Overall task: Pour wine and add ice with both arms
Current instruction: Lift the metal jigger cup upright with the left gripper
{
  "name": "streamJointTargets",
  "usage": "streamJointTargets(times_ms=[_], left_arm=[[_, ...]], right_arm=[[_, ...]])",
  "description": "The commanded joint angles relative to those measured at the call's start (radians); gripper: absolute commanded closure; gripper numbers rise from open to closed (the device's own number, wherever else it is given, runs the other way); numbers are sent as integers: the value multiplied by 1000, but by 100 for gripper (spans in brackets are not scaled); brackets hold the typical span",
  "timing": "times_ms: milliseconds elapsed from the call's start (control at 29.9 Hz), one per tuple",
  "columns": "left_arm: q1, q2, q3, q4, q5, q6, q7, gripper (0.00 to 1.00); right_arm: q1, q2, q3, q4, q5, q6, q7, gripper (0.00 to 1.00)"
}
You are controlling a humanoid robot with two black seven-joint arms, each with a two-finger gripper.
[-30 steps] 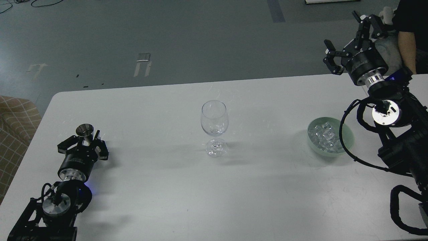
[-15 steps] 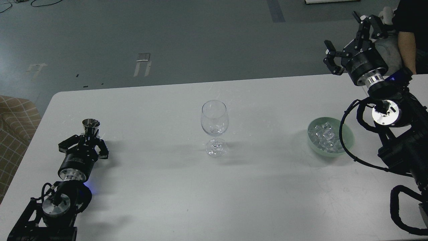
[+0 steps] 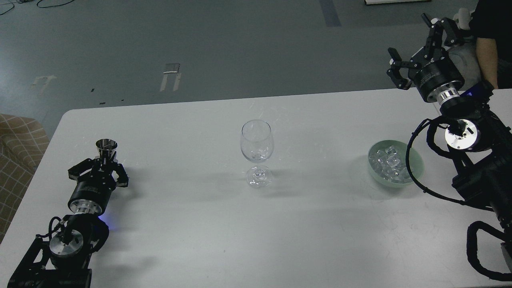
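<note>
left gripper fingers around small metal cup, clamp unclear | right gripper spread wide, empty | tip: keep cup upright, tilt slowly over wine glass rim | ice in bowl untouched

White table spans view. Grey floor beyond far edge, pale tape marks on it. Tan checked cloth past left edge. Person in black, bare forearm, beyond far right corner. Black cables on floor, top left.
</note>
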Motion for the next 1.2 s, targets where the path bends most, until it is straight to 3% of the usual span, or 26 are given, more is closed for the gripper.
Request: streamJointTargets(times_ms=[0,200,334,668,969,1169], left_arm=[[-8,0,0,-1,0,1,-5,100],[-25,2,0,-1,-2,6,-10,100],[-30,2,6,-1,0,12,-48,100],[-59,-3,-2,-4,-43,13,-28,100],[-88,-15,-2,-33,-110,25,79,100],[-104,-34,0,-80,-126,47,116,100]], right_arm=[[0,1,0,0,0,0,0,0],[0,-1,0,0,0,0,0,0],[0,-1,0,0,0,-1,0,0],[1,-3,0,0,0,-1,0,0],[0,-6,-1,0,0,-1,-1,0],[0,-6,-1,0,0,-1,-1,0]])
